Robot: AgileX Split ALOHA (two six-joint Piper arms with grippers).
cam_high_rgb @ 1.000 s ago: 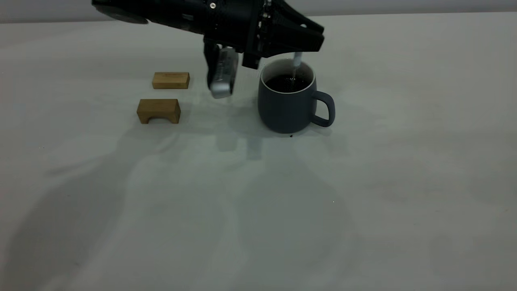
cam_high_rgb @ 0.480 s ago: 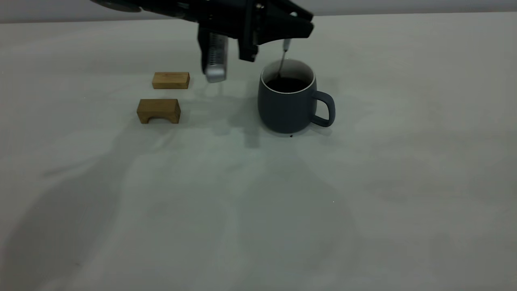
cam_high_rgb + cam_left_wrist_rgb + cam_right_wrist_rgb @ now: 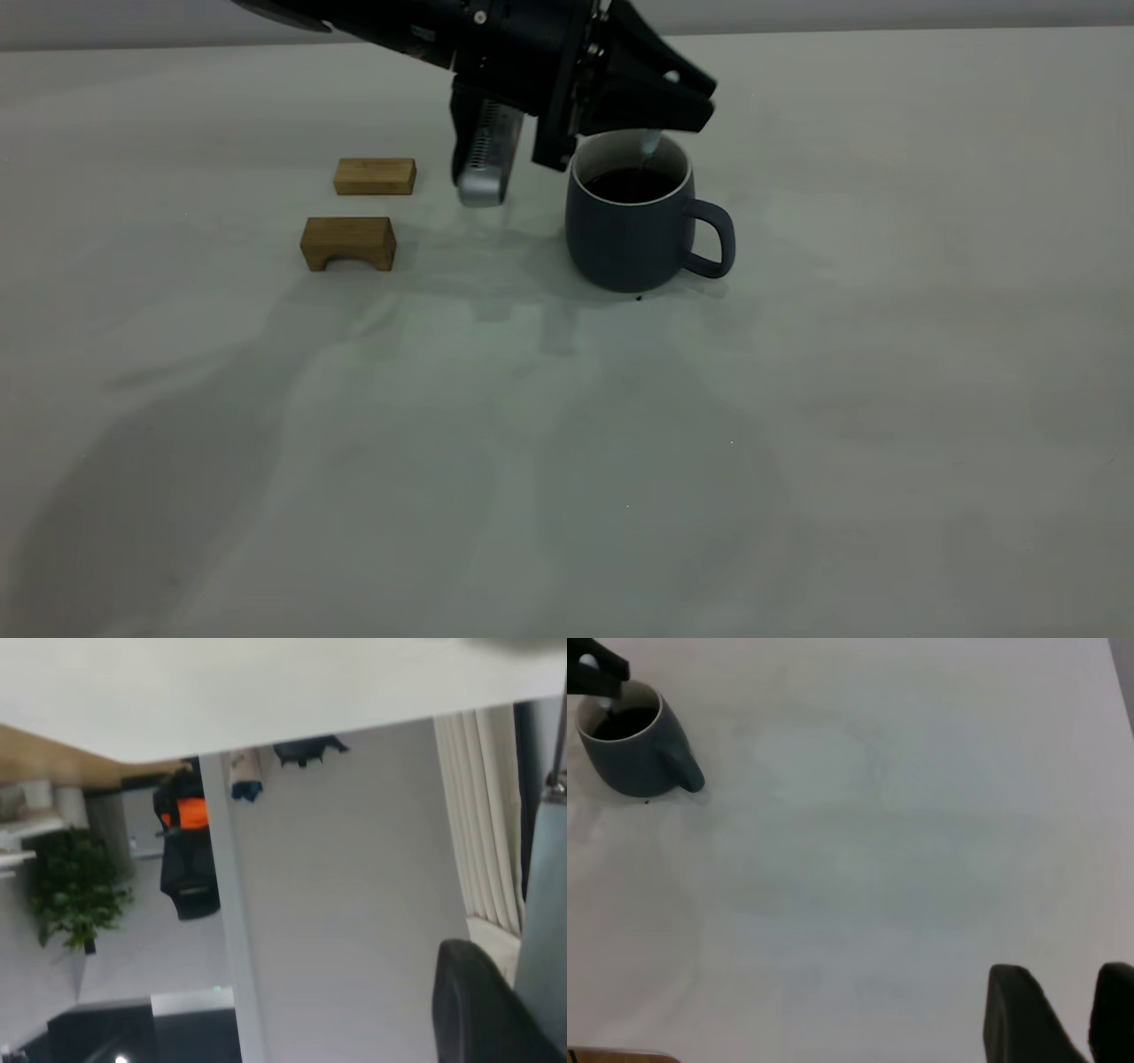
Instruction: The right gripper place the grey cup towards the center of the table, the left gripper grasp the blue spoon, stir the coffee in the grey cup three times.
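At the far left of the table (image 3: 797,399) sit two wooden blocks: a flat one (image 3: 375,175) farther back and an arched one (image 3: 348,243) just in front of it, apart from each other and untouched by me.

Next comes my left gripper (image 3: 660,111), reaching in from the upper left and hanging tilted over the grey cup (image 3: 631,232). My silver ribbed cylinder (image 3: 484,164) dangles beside the cup's left side, clear of its wall. My jaws are clenched on the blue spoon (image 3: 649,143); only a short pale stretch of it shows below my fingertips, dropping past the white rim near the back of the cup toward the coffee (image 3: 631,183). I cannot tell whether the bowl is under the liquid, since the dark surface hides it. In my left wrist view the spoon's pale handle (image 3: 542,921) fills the edge of the picture next to one dark finger (image 3: 474,1005).

The cup stands upright near the middle of the table, toward the back, its loop handle pointing right, and a tiny black speck (image 3: 639,299) lies on the surface just in front of its base.

Farther right, the table is plain. My right gripper (image 3: 1063,1019) hangs well away from the cup (image 3: 633,744), which is seen far off in my right wrist view; its two dark fingers are spread with a gap between them, holding nothing.
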